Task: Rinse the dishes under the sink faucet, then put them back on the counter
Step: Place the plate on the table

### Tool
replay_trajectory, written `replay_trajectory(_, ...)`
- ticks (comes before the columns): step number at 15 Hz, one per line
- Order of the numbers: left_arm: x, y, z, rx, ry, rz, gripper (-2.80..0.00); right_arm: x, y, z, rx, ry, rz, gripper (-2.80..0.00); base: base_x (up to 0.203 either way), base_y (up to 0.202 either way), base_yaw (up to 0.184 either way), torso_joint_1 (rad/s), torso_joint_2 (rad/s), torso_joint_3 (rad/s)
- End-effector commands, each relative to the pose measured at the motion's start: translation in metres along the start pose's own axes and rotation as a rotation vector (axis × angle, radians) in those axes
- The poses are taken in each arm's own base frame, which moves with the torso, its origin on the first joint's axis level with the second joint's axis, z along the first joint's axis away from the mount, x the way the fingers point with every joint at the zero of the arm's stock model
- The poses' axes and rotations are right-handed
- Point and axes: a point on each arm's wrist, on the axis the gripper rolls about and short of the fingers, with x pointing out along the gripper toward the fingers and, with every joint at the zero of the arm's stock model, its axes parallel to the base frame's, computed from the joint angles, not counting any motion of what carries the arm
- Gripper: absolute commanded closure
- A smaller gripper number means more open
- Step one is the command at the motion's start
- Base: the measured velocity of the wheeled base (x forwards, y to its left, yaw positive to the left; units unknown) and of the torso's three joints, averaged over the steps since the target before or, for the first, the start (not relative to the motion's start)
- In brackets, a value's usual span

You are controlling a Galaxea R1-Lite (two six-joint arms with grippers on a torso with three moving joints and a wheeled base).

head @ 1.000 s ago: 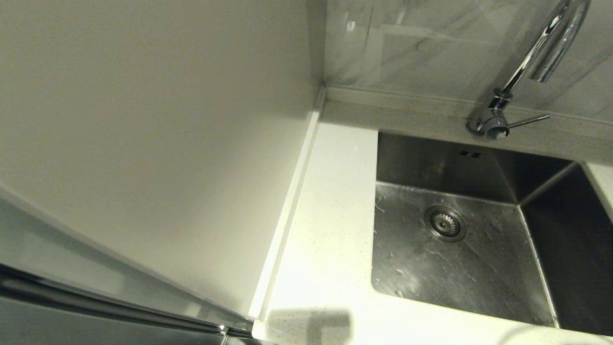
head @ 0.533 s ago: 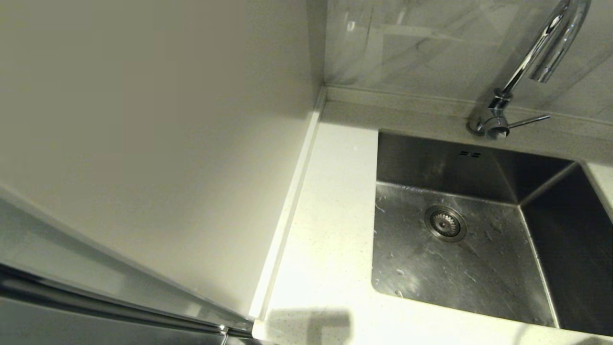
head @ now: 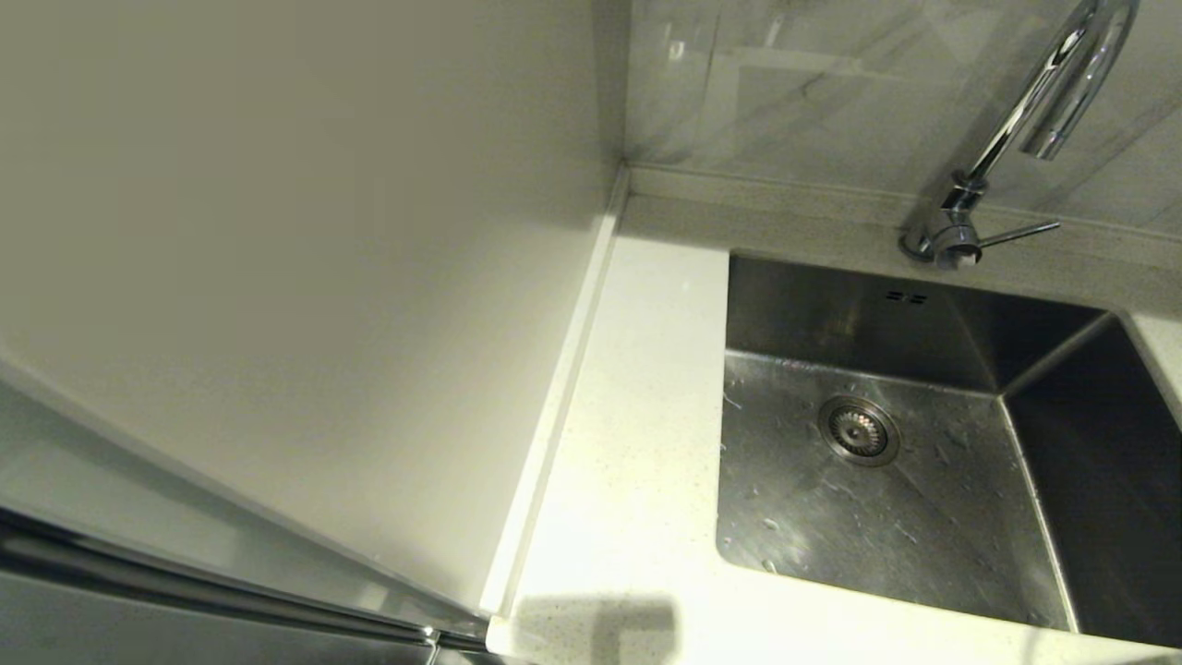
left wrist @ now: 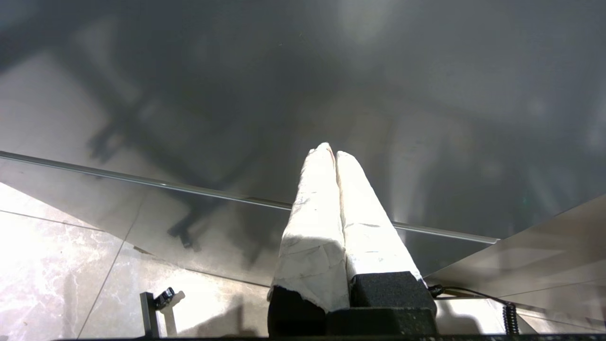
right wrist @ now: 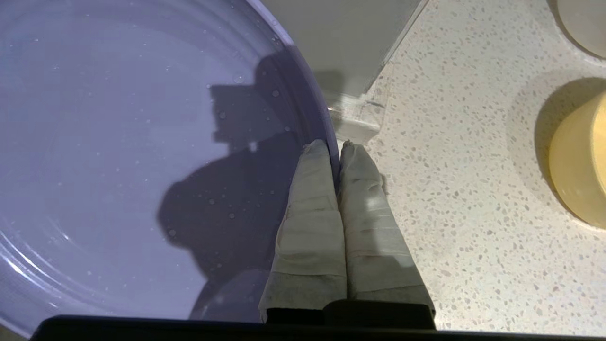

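The right gripper [right wrist: 335,147] pinches the plate [right wrist: 142,156] rim above the tabletop [right wrist: 464,189], while the left gripper [left wrist: 331,154] hangs clenched, empty, over the floor [left wrist: 57,255].

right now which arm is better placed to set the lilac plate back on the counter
Right. The right gripper is already shut on the rim of the flat lilac round plate, over the white speckled counter. The left gripper is shut, holds nothing, and faces away from it.

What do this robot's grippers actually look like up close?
Each has two long tapered fingers wrapped in creased whitish tape, set in black blocky mounts. The left gripper looks brighter, with a thin black cable beside its base. The right gripper looks greyer, more smudged.
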Motion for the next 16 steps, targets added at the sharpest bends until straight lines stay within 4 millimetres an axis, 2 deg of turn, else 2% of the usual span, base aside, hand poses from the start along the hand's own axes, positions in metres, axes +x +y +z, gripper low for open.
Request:
replay_trajectory(1,0.0,0.0,-0.001,-0.001,0.003,0.0,0.0,0.001,-0.003,-0.003,0.014,0.004,-0.005,0.0,0.0,0.0,0.0,0.0,0.0,0.0)
replay_trajectory(2,0.0,0.0,-0.001,-0.001,0.003,0.0,0.0,0.001,-0.004,-0.005,0.015,0.01,-0.005,-1.07,0.0,0.0,0.0,0.0,0.0,0.0)
replay_trajectory(3,0.0,0.0,-0.001,-0.001,0.002,0.0,0.0,0.001,-0.004,-0.005,0.016,0.011,-0.005,-2.8,0.0,0.0,0.0,0.0,0.0,0.0)
replay_trajectory(16,0.0,0.0,-0.001,-0.001,0.003,0.0,0.0,-0.005,-0.004,-0.014,0.014,0.029,0.023,-2.8,0.0,0.0,0.0,0.0,0.0,0.0)
